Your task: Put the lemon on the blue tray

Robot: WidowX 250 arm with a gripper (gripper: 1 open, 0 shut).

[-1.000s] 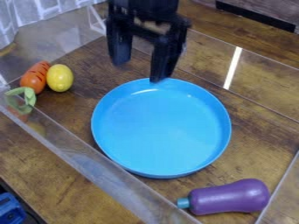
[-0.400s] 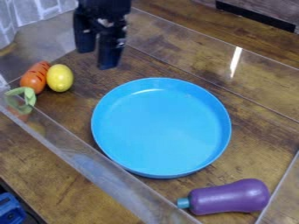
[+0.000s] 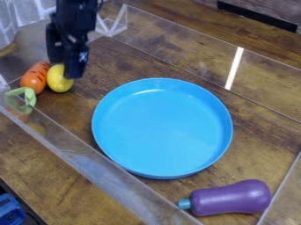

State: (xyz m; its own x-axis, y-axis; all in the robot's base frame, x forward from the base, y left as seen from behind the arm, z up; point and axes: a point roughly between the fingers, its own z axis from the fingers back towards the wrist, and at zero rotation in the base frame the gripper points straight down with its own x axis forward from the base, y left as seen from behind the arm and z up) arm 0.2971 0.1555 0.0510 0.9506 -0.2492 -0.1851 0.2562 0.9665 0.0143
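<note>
The lemon (image 3: pixel 56 83), a small bright-yellow oval, lies on the wooden table at the left, partly covered by my gripper. My black gripper (image 3: pixel 66 60) hangs open right above it, pointing down, its fingers (image 3: pixel 77 63) over the lemon's top; nothing is held. Whether the fingers touch the lemon I cannot tell. The blue tray (image 3: pixel 118 132), a large round blue dish with a low rim, sits empty in the middle of the table, to the right of the lemon.
An orange carrot (image 3: pixel 32 77) with a green top (image 3: pixel 19 98) lies just left of the lemon, touching it. A purple eggplant (image 3: pixel 230 197) rests at the front right, nearer than the tray. A clear wall runs along the table's front left.
My gripper has swung left and down, from above the tray's far rim to just over the lemon, staying open. The lemon, carrot, tray and eggplant have not moved.
</note>
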